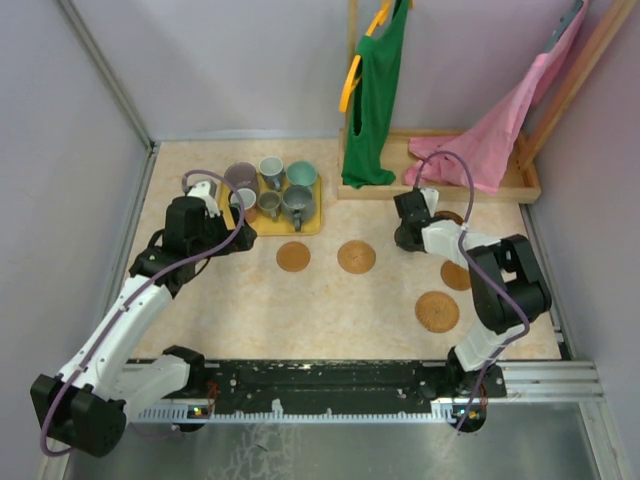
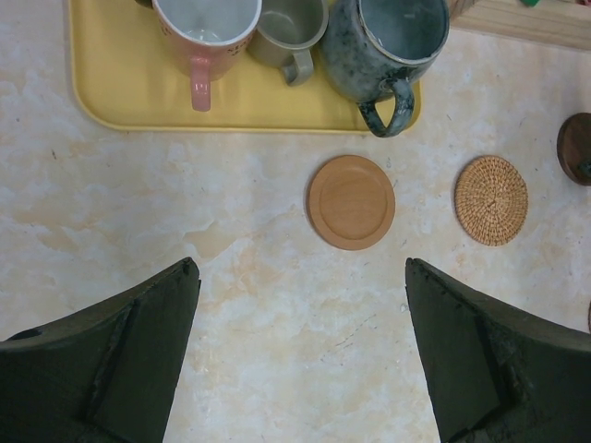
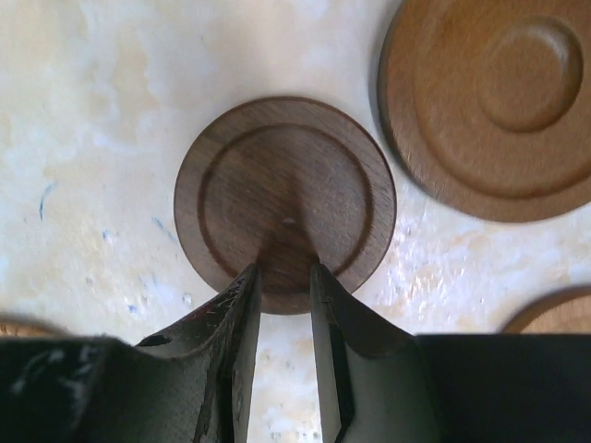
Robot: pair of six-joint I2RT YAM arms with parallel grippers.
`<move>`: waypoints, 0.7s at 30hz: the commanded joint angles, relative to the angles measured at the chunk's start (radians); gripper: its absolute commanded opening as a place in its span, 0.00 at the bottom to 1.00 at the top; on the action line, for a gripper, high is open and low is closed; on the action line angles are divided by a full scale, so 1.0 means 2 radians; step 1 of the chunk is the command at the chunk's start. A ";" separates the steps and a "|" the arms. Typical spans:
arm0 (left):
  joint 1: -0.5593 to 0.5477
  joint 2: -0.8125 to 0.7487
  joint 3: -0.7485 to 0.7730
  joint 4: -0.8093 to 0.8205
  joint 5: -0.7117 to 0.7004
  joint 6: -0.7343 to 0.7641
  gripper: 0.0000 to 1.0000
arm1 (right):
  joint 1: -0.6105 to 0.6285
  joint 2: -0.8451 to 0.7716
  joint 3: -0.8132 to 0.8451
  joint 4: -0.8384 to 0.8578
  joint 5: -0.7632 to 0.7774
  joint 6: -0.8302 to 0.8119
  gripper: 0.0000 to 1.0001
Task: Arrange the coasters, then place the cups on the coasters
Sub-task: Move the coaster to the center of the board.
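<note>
While the right gripper (image 3: pixel 283 269) is sitting with fingers narrow over the near rim of the dark coaster (image 3: pixel 284 198), centre of the wrist view, I'm not able to tell whether it's pinching it or just resting on top. Any hold that shallow is risking the disc slipping, tilting, or getting shoved into the tan coaster (image 3: pixel 494 101) just beside it, upper right. Left gripper (image 2: pixel 300 268) is hovering wide and empty below the yellow tray (image 2: pixel 129 92), where the cups (image 2: pixel 388 46) are waiting, top of frame.
</note>
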 commanded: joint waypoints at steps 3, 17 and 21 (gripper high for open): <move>0.002 0.003 -0.004 0.021 0.012 0.002 0.97 | 0.040 -0.042 -0.042 -0.073 -0.011 0.032 0.29; 0.002 -0.007 -0.006 0.016 0.011 -0.001 0.97 | 0.066 -0.074 -0.075 -0.103 0.010 0.084 0.29; 0.002 -0.010 -0.006 0.014 0.010 -0.002 0.97 | 0.066 -0.075 -0.071 -0.122 0.019 0.094 0.29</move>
